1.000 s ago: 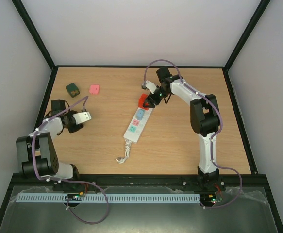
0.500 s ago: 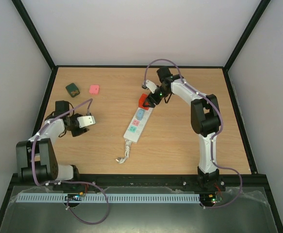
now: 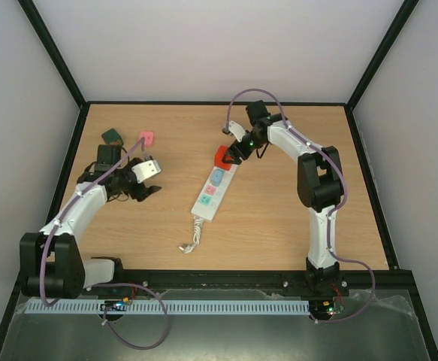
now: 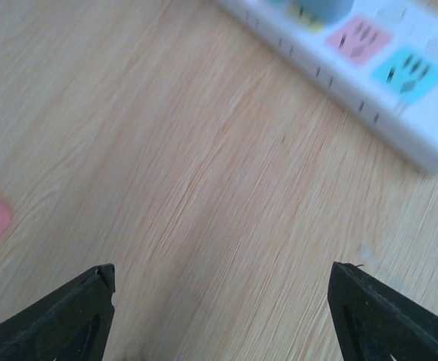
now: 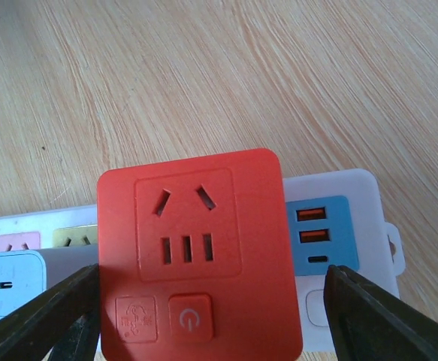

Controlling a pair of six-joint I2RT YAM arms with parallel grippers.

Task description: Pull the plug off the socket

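Right pincer (image 5: 212, 274) apart astride red plug (image 5: 200, 256) near socket (image 5: 354, 197) end, left pincer (image 4: 220, 269) apart above tabletop (image 4: 166, 150)

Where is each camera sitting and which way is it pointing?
Top external: above, behind the bases, looking down at the table; both arms show.
Left wrist: faces wood and the power strip; left end effector shows.
Right wrist: faces the red plug; right end effector straddles it.
Shared: both wrist views catch the power strip.
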